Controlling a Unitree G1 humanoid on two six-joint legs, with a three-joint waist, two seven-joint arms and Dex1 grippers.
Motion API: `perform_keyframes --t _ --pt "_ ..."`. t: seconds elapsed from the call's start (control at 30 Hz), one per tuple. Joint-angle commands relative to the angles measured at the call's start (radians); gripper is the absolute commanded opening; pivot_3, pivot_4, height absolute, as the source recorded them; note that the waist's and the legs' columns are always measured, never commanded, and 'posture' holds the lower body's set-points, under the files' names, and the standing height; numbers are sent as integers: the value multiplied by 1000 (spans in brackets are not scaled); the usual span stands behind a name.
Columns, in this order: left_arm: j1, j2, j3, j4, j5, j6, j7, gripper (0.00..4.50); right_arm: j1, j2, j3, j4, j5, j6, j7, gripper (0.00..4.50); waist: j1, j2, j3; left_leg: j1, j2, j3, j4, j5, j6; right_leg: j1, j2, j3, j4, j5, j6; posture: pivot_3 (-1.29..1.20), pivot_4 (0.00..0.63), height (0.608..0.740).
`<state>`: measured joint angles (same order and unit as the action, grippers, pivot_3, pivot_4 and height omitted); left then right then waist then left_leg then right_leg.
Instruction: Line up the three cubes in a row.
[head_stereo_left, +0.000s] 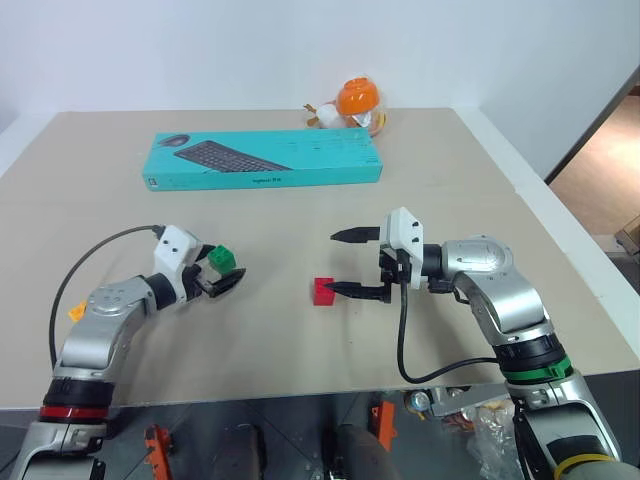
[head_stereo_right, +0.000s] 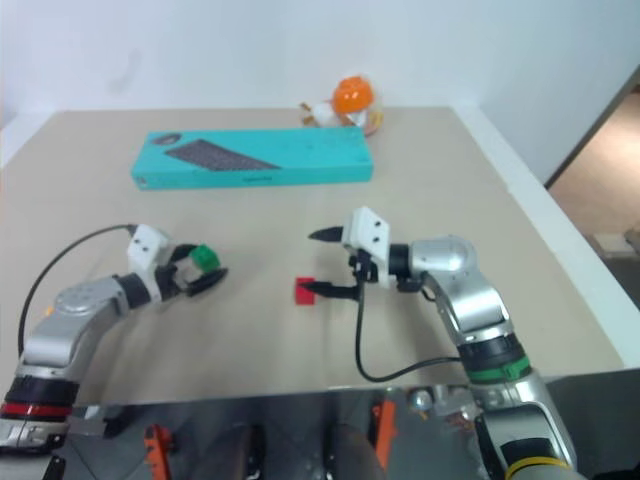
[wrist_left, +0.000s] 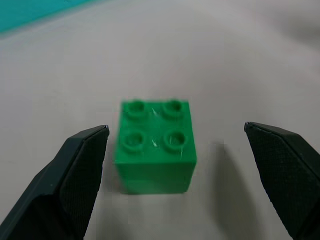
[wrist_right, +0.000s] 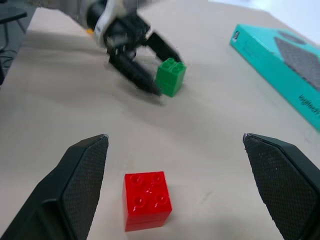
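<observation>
No row is formed yet. The green cube (head_stereo_left: 222, 259) sits well left of the red cube (head_stereo_left: 324, 291), between the spread fingers of the left gripper (head_stereo_left: 224, 271). The right gripper (head_stereo_left: 348, 263), fingers apart, brackets the red cube ungripped. An orange cube (head_stereo_left: 76, 311) lies far left of red.

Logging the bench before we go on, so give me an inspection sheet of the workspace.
Surface: beige table, flat.
Job's things: green cube between open left gripper fingers; red cube apart, by right gripper; orange bit beside the left arm, maybe the third cube.
Clutter: teal keyboard box; orange round toy behind it.
Grippers: both open, holding nothing.
Cables: black cable on the right arm.
Surroundings: white wall.
</observation>
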<state>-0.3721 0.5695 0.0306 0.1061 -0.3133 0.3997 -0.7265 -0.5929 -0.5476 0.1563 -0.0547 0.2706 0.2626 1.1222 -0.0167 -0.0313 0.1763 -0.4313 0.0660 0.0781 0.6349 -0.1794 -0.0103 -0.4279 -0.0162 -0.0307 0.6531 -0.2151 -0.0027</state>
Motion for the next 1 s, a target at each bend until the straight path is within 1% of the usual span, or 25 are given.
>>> perform_keyframes --t 0.03,0.1,0.2,0.3,0.47,0.7,0.83,0.9,1.0 --pt "-64 3 -19 40 31 15 -1 3968 -3 -19 -39 -38 13 -11 -18 4500 0 0 0 0 0 0 0 0 0 0 0 0 0 0 0 0 150 740" --pt "-78 2 -30 59 47 23 2 3349 -1 -25 -40 -36 12 -15 -23 4500 0 0 0 0 0 0 0 0 0 0 0 0 0 0 0 0 150 740" --pt "-89 10 -54 69 70 17 -21 2284 0 -31 -42 -33 12 -20 -29 4500 -1 0 0 0 0 0 0 0 0 -1 0 1 0 0 0 0 150 740" --pt "-97 22 -63 56 76 37 -44 1364 3 -37 -44 -32 13 -26 -29 4500 -1 0 0 0 0 0 0 0 0 0 0 1 0 -1 0 0 150 740" --pt "-121 60 -86 21 90 43 -110 1389 4 -45 -43 -26 14 -35 -29 4500 -1 0 0 0 0 0 0 0 0 0 0 1 0 0 0 0 150 740" --pt "-141 117 -167 -99 68 -77 -367 1389 -8 -57 -36 0 1 -66 -23 4500 0 0 0 -1 -1 0 0 0 0 -1 0 1 0 0 0 0 150 740" --pt "-153 128 -215 -75 82 -169 -489 1389 -13 -58 -32 10 -9 -79 -31 4500 -1 0 0 -1 -1 1 0 0 0 -1 0 1 0 0 0 0 150 740" --pt "-162 139 -247 -38 114 -238 -541 1389 -10 -56 -32 3 -7 -76 -36 4500 -1 0 0 -1 -1 1 0 0 0 -1 0 1 0 0 0 0 150 740" --pt "-183 133 -269 -3 125 -265 -589 1389 6 -59 -36 -24 3 -60 -40 4500 0 0 0 -1 0 0 0 0 0 -2 1 1 1 0 0 0 150 740"
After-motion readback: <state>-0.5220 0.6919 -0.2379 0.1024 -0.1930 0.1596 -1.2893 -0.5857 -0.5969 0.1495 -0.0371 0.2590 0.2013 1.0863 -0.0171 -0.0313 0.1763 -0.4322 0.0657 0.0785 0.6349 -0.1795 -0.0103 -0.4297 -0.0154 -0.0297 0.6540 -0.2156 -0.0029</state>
